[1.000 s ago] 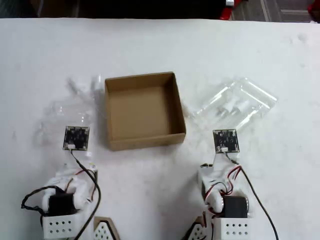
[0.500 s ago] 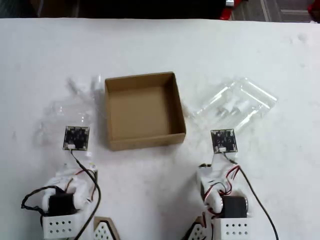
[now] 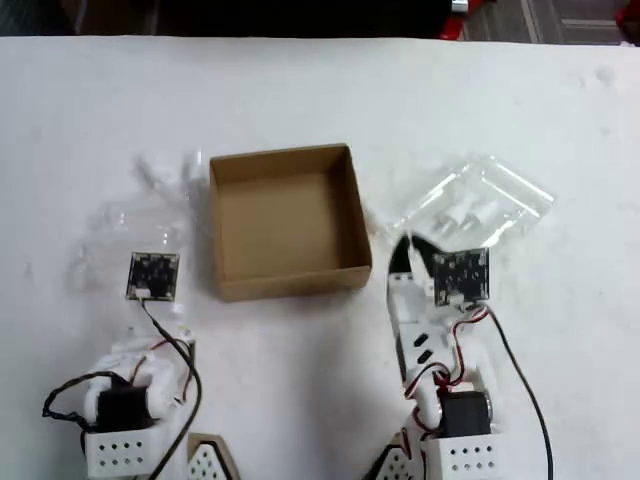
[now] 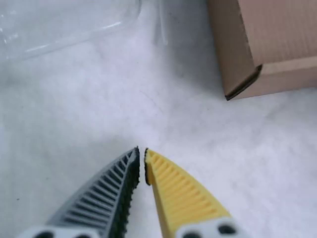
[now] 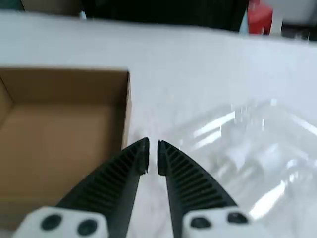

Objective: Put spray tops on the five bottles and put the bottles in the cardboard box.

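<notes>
On the white table [image 3: 300, 90], an open cardboard box [image 3: 290, 215] is sitting centrally, with clear plastic packaging [image 3: 470, 210] lying near its right side. The left gripper [image 4: 141, 159] and right gripper [image 5: 152, 157] are each hovering with fingers nearly pressed together, empty.

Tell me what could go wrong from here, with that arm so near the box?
Two risks, as a guess. The right gripper hangs close to the cardboard box, which is empty and probably light; a sideways swing could shove it askew. The clear plastic tray beyond it is see-through and glary, with small white pieces inside that are hard to make out, so a grab there might miss or tip the tray.
</notes>
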Motion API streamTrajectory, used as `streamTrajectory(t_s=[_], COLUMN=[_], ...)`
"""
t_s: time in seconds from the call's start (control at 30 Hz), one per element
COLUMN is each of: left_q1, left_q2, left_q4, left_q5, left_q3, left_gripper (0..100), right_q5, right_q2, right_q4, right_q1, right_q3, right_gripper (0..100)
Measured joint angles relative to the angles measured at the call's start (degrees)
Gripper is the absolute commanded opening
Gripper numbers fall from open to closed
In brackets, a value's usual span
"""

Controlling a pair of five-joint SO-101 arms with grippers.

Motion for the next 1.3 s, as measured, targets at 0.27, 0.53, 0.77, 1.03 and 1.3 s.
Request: streamTrajectory(t_s=[0.27,0.53,0.77,1.03,1.3], left_q1=[0.00,0.00,0.00,-1.14,-1.32], left_q2=[0.00,0.00,0.00,0.00,0.00], left_q4=[-0.26,-2.99,-2.99,-8.00,-7.12], left_q5=[0.00,0.00,0.00,0.00,0.00], left_q3=[0.00,0.00,0.00,0.00,0.00], left_gripper=[2,2,2,3,34], right_q5=[-0.09,-0.09,-0.09,-0.09,-0.09], right_q2=[0.00,0.00,0.00,0.00,0.00], right_q4=[5.10,6.86,6.86,5.10,13.19], right_q1=[-5.01,-5.71,-4.22,1.93,1.85], right_q3=[0.53,1.32,1.32,1.32,1.32], right_gripper=[2.2,2.2,2.2,20.8,36.0])
